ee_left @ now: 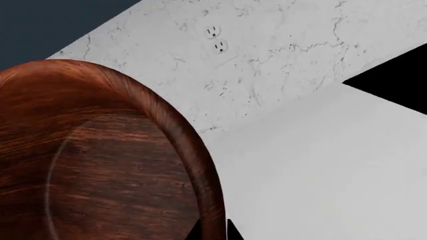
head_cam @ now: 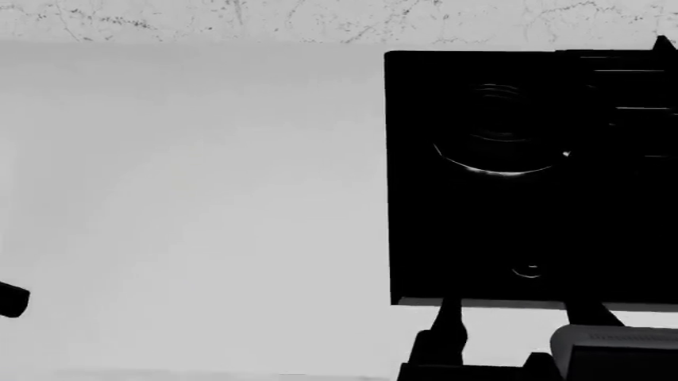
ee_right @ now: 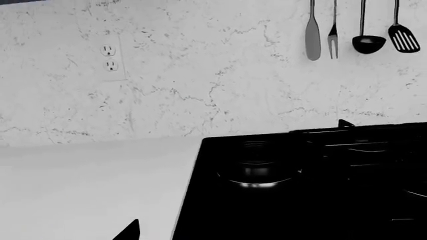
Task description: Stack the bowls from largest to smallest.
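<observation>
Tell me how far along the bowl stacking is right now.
No finished stack shows in any view. In hand: the reddish-brown wood-grain bowl fills the left wrist view, close to the left gripper, though a grip can't be confirmed. The head view shows only bare white counter and the black cooktop; the grey and white bowls are out of sight. So all the stacking looks left to do.
</observation>
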You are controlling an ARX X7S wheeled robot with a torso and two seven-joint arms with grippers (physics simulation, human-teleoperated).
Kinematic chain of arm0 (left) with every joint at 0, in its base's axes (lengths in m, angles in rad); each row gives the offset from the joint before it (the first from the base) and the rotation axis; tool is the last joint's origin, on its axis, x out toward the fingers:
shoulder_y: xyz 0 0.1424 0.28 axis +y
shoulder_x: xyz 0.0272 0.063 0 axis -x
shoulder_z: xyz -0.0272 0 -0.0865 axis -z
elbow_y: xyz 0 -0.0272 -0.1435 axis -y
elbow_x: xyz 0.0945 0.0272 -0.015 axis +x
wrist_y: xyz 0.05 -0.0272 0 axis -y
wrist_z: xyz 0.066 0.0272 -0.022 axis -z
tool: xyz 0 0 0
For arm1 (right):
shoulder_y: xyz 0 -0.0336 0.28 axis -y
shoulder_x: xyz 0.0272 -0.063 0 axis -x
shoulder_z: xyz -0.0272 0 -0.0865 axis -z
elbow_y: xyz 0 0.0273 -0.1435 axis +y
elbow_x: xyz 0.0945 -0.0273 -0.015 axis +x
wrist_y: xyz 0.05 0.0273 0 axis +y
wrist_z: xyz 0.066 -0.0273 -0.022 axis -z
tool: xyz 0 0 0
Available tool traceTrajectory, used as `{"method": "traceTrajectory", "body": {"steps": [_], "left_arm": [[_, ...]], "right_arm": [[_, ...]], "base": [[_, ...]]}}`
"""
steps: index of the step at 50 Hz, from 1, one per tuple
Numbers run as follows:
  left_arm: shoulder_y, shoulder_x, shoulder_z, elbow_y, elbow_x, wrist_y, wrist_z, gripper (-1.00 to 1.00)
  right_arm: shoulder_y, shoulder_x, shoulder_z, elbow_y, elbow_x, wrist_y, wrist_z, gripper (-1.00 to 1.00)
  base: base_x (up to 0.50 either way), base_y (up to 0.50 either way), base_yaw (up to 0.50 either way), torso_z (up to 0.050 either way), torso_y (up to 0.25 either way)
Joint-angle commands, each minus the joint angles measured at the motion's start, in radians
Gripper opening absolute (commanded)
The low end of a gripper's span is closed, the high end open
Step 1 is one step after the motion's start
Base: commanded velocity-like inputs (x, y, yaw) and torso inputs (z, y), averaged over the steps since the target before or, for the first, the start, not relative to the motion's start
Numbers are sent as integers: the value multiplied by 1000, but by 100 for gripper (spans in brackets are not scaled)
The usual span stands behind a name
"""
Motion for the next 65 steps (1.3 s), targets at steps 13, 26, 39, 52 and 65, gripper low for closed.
{"method": "traceTrajectory", "body": {"steps": [13,26,39,52,65], "left_arm": [[147,-240,6,403,-112,330,-442,-100],[55,-279,166,384,-78,407,-456,-100],[54,-275,169,380,-78,410,-457,-100],[52,-271,175,373,-72,414,-451,-100],[58,-307,177,395,-78,435,-462,-100]], "right_arm": [[35,21,65,-44,62,36,33,100],[47,30,69,-32,63,38,40,100],[61,35,87,-31,97,51,47,100],[63,39,89,-26,94,42,50,100],[60,42,83,-22,86,31,51,100]], "base": [[-105,-498,0,0,0],[1,-500,0,0,0],[5,-500,0,0,0],[21,-500,0,0,0],[24,-500,0,0,0]]}}
